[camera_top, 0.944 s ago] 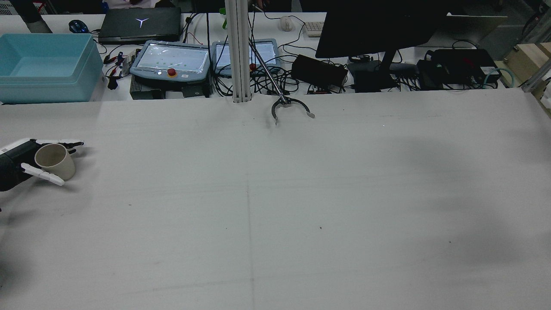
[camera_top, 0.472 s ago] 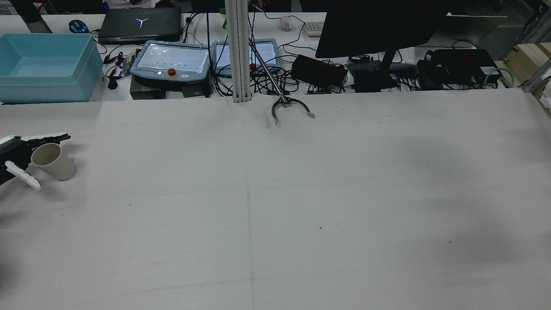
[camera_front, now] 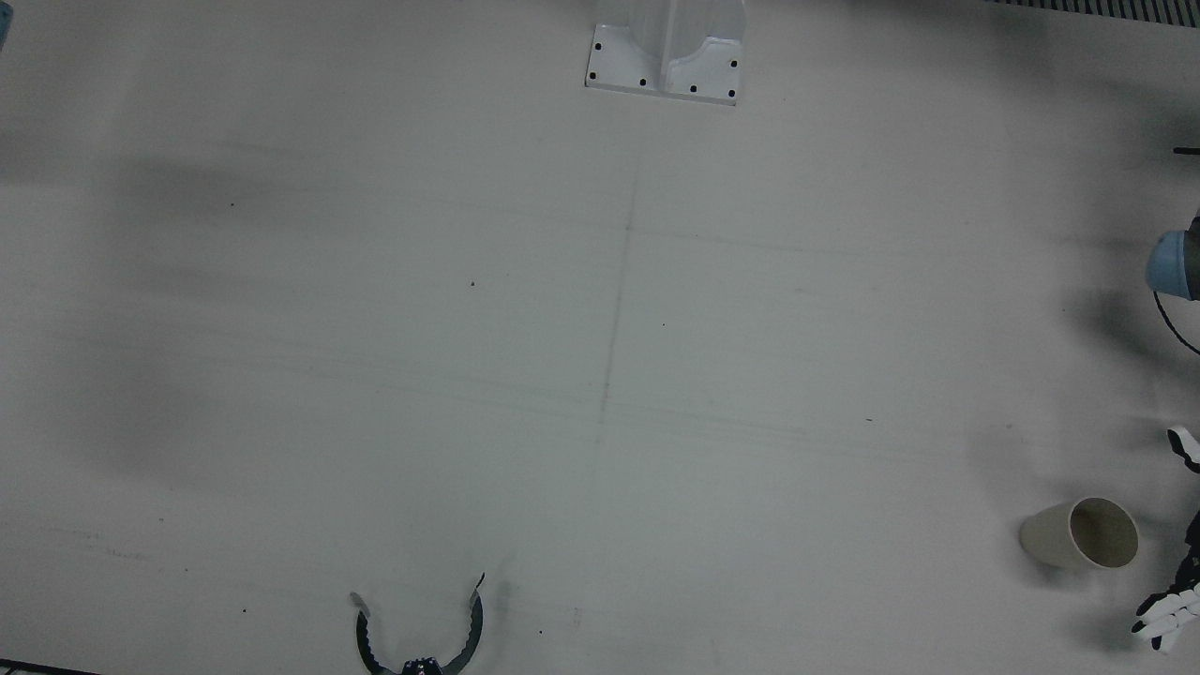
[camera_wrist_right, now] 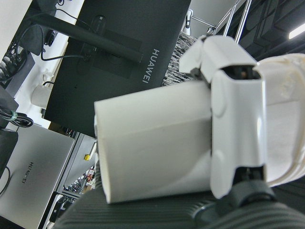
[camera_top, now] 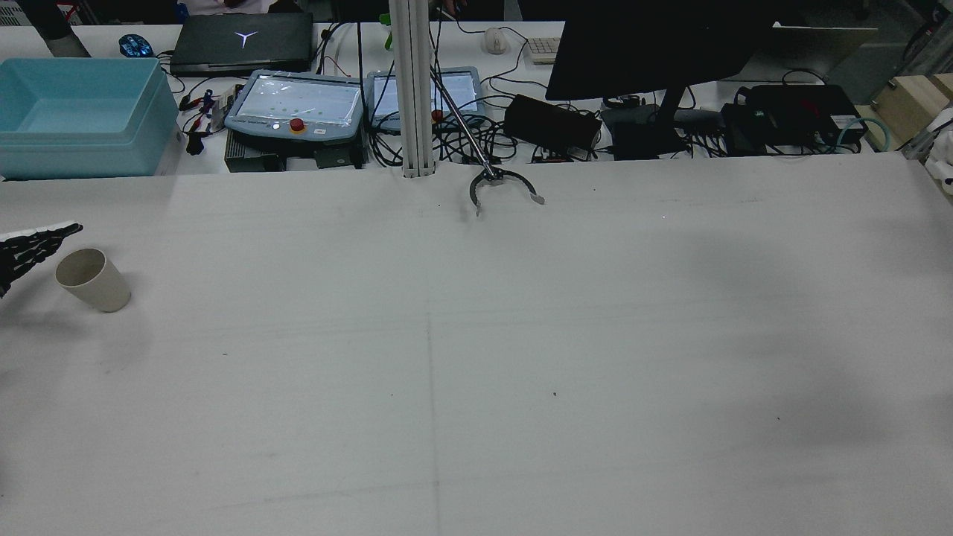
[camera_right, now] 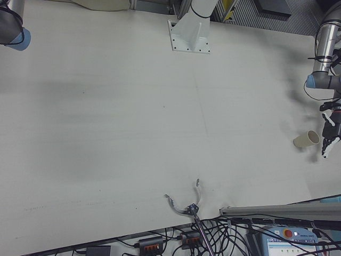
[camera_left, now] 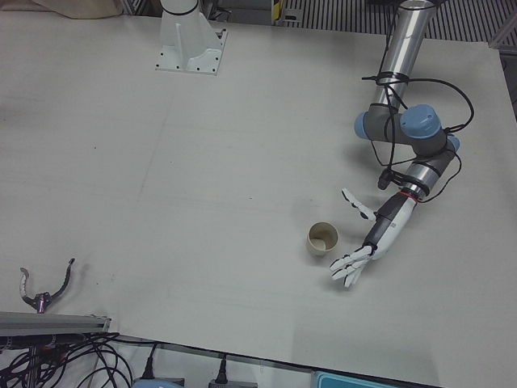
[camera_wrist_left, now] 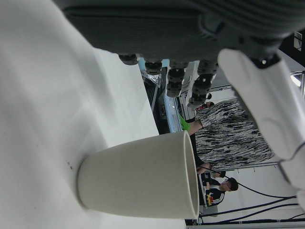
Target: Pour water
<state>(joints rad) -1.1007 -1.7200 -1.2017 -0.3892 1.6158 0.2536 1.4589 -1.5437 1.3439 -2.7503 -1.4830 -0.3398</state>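
A beige paper cup [camera_top: 93,279] stands upright on the white table near its left edge in the rear view, with nothing touching it. It also shows as the cup [camera_front: 1078,534], cup [camera_left: 322,239], cup [camera_right: 306,140] and, close up, cup [camera_wrist_left: 143,176]. My left hand [camera_top: 33,242] is open beside it with fingers spread, a short gap away; it shows again as the hand [camera_left: 367,238] and hand [camera_front: 1172,609]. My right hand [camera_wrist_right: 228,119] fills its own view with white fingers folded close to the lens. Whether it holds anything is unclear. A white shape [camera_top: 944,156] sits at the rear view's right edge.
A black claw-like grabber tool [camera_top: 502,186] lies at the table's far middle edge. Behind the table are a blue bin [camera_top: 74,112], two teach pendants [camera_top: 298,104], cables and a monitor [camera_top: 655,45]. An upright aluminium post [camera_top: 413,89] rises at the back centre.
My left hand has let go of the cup and drawn back leftward with its fingers opening. The cup stayed in place. A white shape has come in at the right edge.
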